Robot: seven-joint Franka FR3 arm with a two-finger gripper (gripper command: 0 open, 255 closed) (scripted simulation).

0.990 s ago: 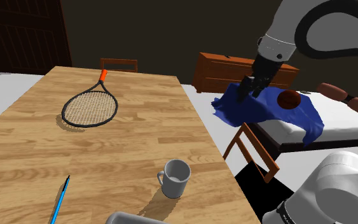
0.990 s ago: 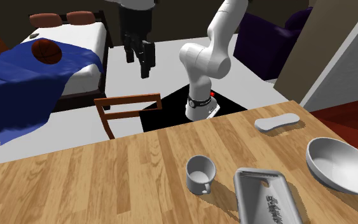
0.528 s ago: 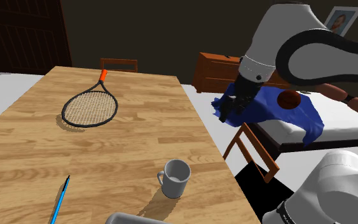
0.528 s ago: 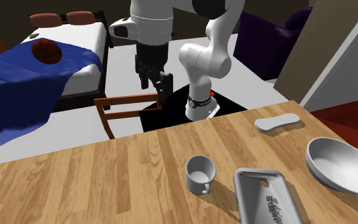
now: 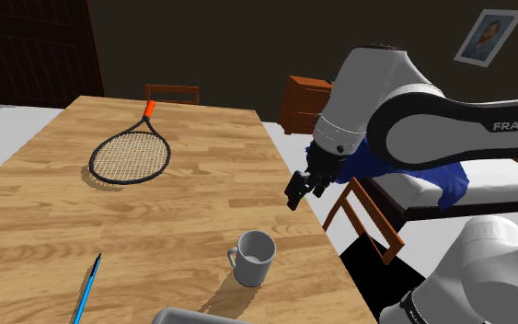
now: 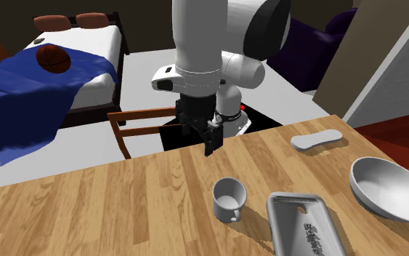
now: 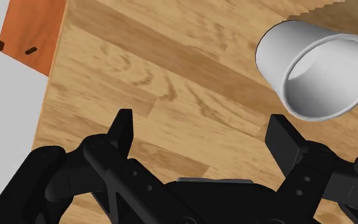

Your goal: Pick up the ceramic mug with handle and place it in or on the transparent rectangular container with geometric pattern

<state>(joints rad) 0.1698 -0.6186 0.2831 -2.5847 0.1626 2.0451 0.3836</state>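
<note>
A plain grey-white mug (image 5: 252, 258) with a handle stands upright on the wooden table (image 5: 82, 221), near the edge by the stand. In the second exterior view the mug (image 6: 229, 198) sits just beside a grey rectangular container (image 6: 304, 225) with a patterned floor; one corner of that container (image 5: 192, 318) shows in the shoulder view. My black gripper (image 5: 295, 190) hangs open above the table's edge, short of the mug and apart from it. From the far side the gripper (image 6: 208, 141) points down. In the wrist view the fingers (image 7: 203, 127) stand wide apart with nothing between them, and the mug (image 7: 317, 70) lies beyond one fingertip.
A tennis racket (image 5: 132, 152) and a blue pen (image 5: 86, 290) lie on the table. A grey bowl (image 6: 388, 189) and a flat white object (image 6: 315, 138) sit past the container. A wooden chair (image 6: 144, 127) stands at the table's edge under the arm, and a bed with a blue blanket (image 6: 28, 80) is behind it.
The arm has swung down from over the bed to the table's edge, bringing the gripper lower and closer to the mug. The fingers stayed open. The mug has not moved.
</note>
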